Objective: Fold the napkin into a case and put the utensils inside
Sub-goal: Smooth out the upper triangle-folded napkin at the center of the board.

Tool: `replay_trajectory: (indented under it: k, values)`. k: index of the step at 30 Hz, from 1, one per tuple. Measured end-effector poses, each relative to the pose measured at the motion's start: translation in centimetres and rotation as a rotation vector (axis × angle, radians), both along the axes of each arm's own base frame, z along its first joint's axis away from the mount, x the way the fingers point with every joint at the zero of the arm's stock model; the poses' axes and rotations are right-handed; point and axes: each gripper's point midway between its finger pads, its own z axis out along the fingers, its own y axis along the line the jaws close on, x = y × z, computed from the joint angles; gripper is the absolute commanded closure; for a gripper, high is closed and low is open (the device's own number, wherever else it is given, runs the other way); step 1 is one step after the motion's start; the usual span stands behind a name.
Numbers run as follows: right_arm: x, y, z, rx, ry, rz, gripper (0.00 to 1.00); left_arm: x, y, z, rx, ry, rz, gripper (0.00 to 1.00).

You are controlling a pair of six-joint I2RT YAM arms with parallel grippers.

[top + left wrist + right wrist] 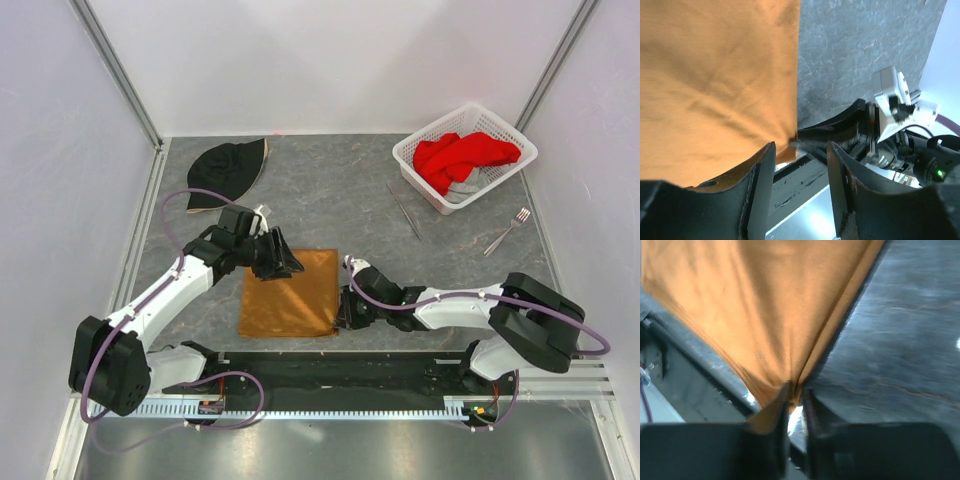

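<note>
Right wrist: my gripper (pixel 795 397) pinching the napkin (pixel 755 310) corner.
Cloth fans out from the pinch over grey table (pixel 910 340); grip looks closed, frame's blurry.

In the top view the left gripper (pixel 285 262) covers the napkin's (pixel 290 300) far left corner and the right gripper (pixel 347 306) covers its near right corner, so how either pair of fingers stands cannot be read from there. The knife (pixel 405 212) is too thin there to tell blade from handle. In the basket (pixel 420 180) a grey thing (pixel 462 188) lies mostly under the red cloth (pixel 465 152); what it is cannot be told. The left wrist view cuts the napkin off at top and left, and its own fingers (pixel 760 185) at the bottom. The right wrist view is blurred; the napkin's corner is lost between dark fingers (pixel 765 415) cut off below.
</note>
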Motion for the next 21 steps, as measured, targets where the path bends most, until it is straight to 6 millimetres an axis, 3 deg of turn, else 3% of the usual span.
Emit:
replay_trajectory:
  k: [12,13,14,17,21]
  values:
    - [5.5,-6.4,-0.4,-0.082,-0.010,-0.279,1.00,1.0,1.3,0.0,-0.002,0.004,0.049,0.48]
    - [5.6,-6.8,-0.4,-0.097,-0.016,-0.287,0.95,1.1,1.3,-0.1,-0.001,0.005,0.050,0.47]
    - [5.8,-7.3,-0.4,-0.112,-0.024,-0.295,0.80,1.2,1.5,-0.1,-0.001,0.005,0.055,0.48]
    - [6.2,-8.8,-0.1,-0.169,-0.045,-0.324,0.57,1.5,1.8,-0.1,-0.003,0.003,0.067,0.48]
    - [5.8,-10.7,0.5,-0.252,-0.065,-0.314,0.49,2.1,2.6,-0.3,-0.006,0.001,0.098,0.47]
